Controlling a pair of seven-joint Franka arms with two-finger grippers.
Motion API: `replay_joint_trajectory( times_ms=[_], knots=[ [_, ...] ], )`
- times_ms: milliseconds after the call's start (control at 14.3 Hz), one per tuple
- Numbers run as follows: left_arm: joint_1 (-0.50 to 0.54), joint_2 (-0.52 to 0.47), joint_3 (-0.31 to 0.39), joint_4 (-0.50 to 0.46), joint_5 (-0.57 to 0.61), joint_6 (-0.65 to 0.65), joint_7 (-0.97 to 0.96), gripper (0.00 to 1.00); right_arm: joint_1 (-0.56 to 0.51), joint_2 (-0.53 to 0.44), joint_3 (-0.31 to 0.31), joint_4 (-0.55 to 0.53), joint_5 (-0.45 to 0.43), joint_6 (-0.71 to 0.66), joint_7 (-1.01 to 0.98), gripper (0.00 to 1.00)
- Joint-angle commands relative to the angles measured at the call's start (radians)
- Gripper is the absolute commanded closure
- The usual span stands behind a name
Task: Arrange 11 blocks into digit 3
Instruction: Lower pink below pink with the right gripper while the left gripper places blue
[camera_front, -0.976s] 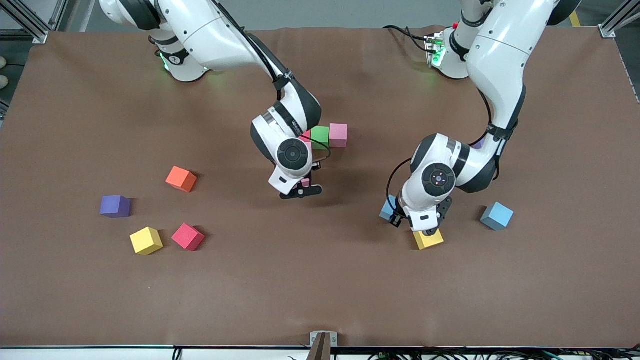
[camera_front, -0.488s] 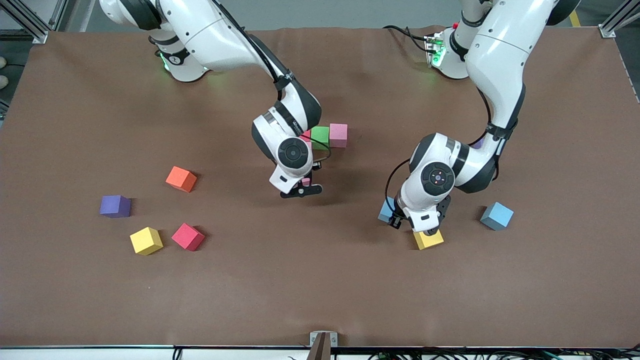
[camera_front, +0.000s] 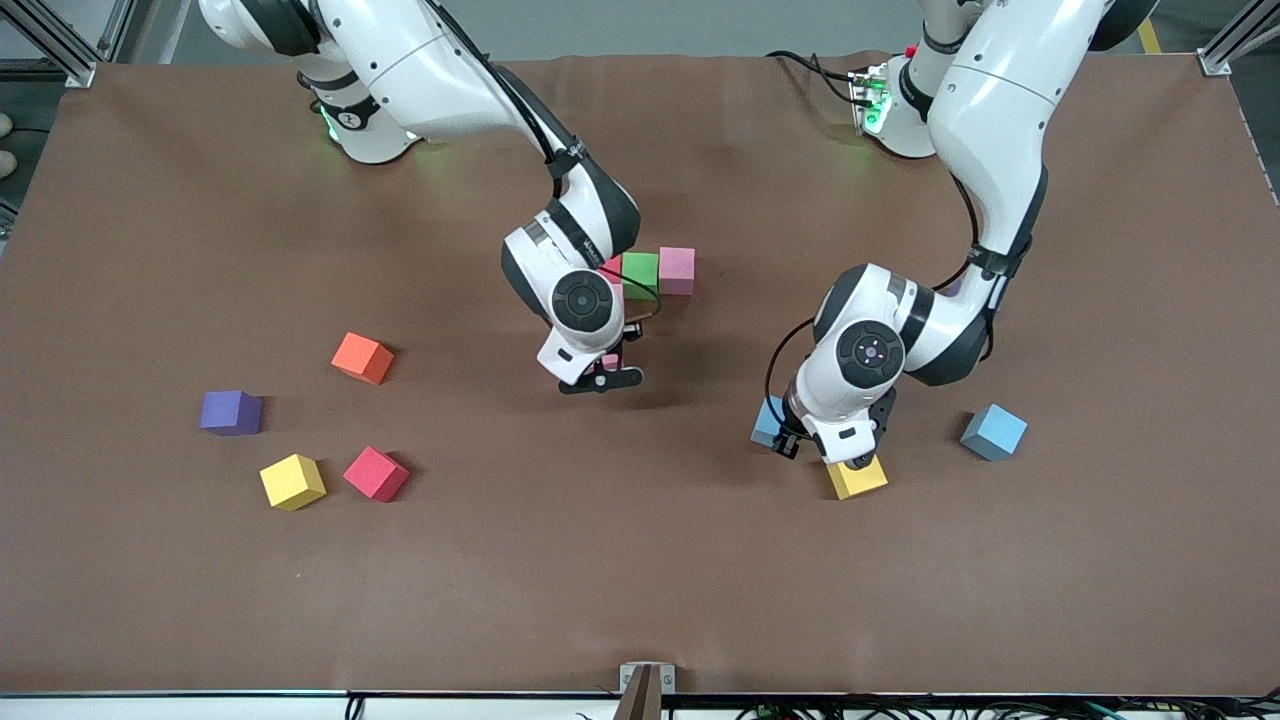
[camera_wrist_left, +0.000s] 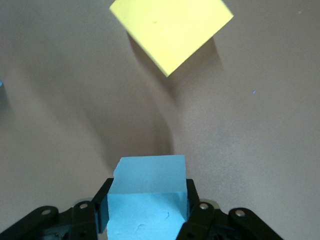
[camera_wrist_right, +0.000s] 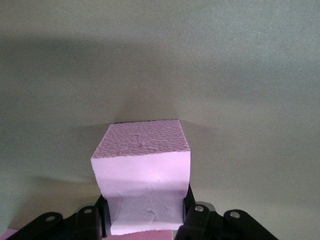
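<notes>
A red block (camera_front: 611, 270), a green block (camera_front: 640, 272) and a pink block (camera_front: 677, 270) stand touching in a row at mid-table. My right gripper (camera_front: 606, 368) is shut on a second pink block (camera_wrist_right: 142, 170) low over the cloth beside that row. A light blue block (camera_wrist_left: 148, 192) sits in my left gripper (camera_front: 785, 432), which is shut on it, low beside a yellow block (camera_front: 857, 478). Another light blue block (camera_front: 994, 431) lies toward the left arm's end. A yellow block (camera_front: 292, 481) and a red block (camera_front: 376, 473) lie toward the right arm's end.
An orange cube (camera_front: 362, 357) and a purple cube (camera_front: 231, 412) lie toward the right arm's end. A second purple cube (camera_front: 957, 288) peeks out from under the left arm. Brown cloth (camera_front: 640, 580) covers the table.
Both arms shifted only slightly. The left gripper edged toward the right arm's end with the light blue block. The right gripper edged toward the row with the pink block.
</notes>
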Motion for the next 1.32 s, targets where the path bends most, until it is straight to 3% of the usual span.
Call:
replay_joint_trajectory(
  times_ms=[0, 906, 1255],
  knots=[
    [-0.028, -0.017, 0.005, -0.004, -0.015, 0.000, -0.075, 0.87, 0.002, -0.044, 0.005, -0.051, 0.010, 0.009, 0.020, 0.45],
    [-0.074, -0.023, -0.008, 0.021, -0.015, 0.000, -0.260, 0.87, 0.002, -0.047, 0.016, -0.062, 0.011, 0.000, 0.022, 0.44],
    [-0.098, -0.022, -0.009, 0.021, -0.015, -0.002, -0.280, 0.91, 0.004, -0.047, 0.017, -0.062, 0.011, 0.003, 0.036, 0.44]
  ],
)
